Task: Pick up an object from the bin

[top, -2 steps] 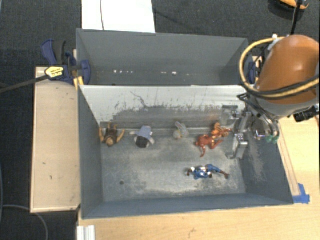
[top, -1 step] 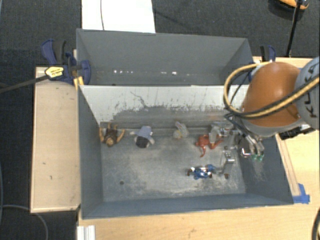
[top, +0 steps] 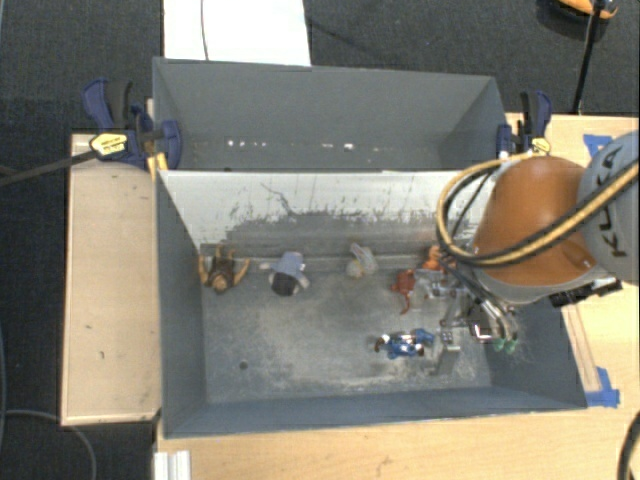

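Fingers (top: 446, 352): low at the right end of the bin (top: 300, 363). I cannot tell if they are wide or narrow.
Small blue toy (top: 404, 345): on the bin floor just beside the fingers, not lifted. It looks like the one to pick.
Red-brown thing (top: 403, 283): a bit farther off, toward the back wall.
Tan thing (top: 360, 261): farther still, by the back wall.
Done: the fingers are down by the toy.
Left: grab and lift.

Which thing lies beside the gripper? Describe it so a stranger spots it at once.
In the grey bin, go to the floor's right end near the front wall. Just left of the gripper lies a small blue toy. It alone is bright blue; the reddish thing behind it sits nearer the back wall.
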Motion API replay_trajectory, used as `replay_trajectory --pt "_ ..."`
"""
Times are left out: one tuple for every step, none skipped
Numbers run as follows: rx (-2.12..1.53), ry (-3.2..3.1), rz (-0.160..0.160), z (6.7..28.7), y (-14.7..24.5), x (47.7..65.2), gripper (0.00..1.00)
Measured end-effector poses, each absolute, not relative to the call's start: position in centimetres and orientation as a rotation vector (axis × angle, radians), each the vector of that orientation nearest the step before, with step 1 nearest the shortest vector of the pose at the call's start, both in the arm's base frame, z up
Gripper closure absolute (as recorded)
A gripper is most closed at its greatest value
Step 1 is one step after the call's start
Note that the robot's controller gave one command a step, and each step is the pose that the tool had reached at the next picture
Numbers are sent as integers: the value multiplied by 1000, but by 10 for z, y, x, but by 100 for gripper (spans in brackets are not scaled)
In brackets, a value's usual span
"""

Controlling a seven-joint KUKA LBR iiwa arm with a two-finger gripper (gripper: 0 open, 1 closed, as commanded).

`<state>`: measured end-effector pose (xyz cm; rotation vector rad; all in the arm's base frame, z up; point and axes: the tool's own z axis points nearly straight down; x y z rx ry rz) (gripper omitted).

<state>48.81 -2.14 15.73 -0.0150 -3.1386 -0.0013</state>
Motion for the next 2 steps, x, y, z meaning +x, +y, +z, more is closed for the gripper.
replay_trajectory --pt "-43 -3149 -1 131 -26 484 0" --pt "-302 -3129 -2 74 -29 485 0"
